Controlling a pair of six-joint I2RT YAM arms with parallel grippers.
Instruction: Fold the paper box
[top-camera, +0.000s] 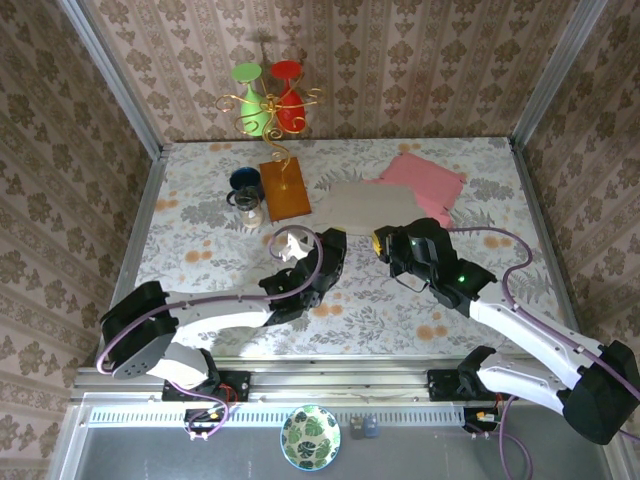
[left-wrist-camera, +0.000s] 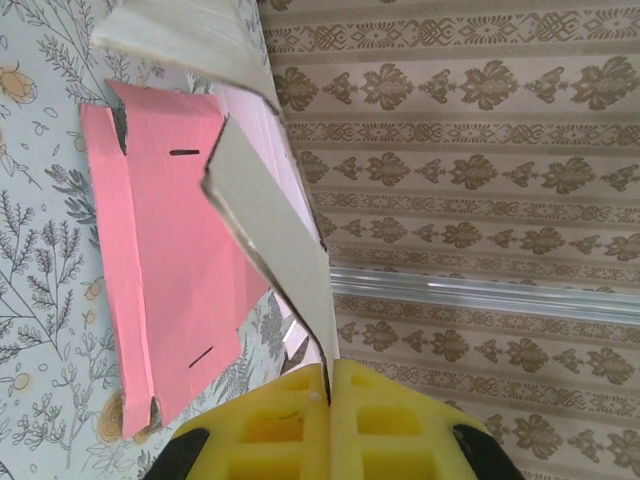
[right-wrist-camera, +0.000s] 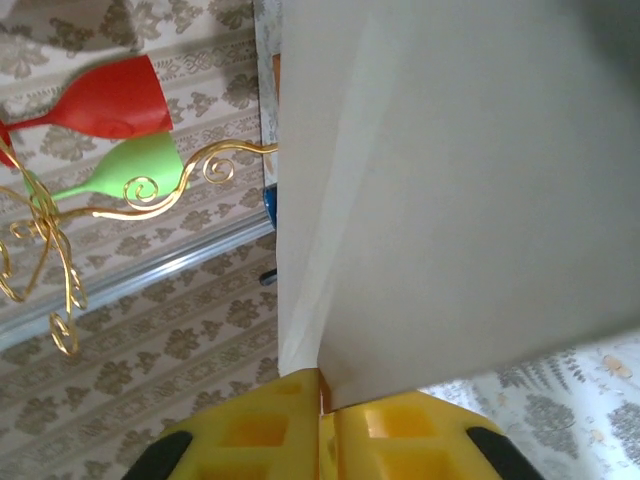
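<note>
Left hand (left-wrist-camera: 328, 388): pinches box (left-wrist-camera: 170, 270) flap edge.
Right hand (right-wrist-camera: 321, 388): pinches its grey side.
Box: pale lilac inside; another, pink, slotted, flat beyond hands.

Bright, even overhead light; soft shadows on table (top-camera: 200, 270). Top view sharp, slight distortion at edges. R wrist view: paper box (right-wrist-camera: 450, 200) v. close to lens, soft; red glass (right-wrist-camera: 110, 100) in bg blurry.

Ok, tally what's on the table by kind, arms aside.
Goblets: 2, green and red
Gold stand: 1
Board: 1
Blue cup: 1
Clear glass: 1
Paper boxes: 2
Total: 8
</note>
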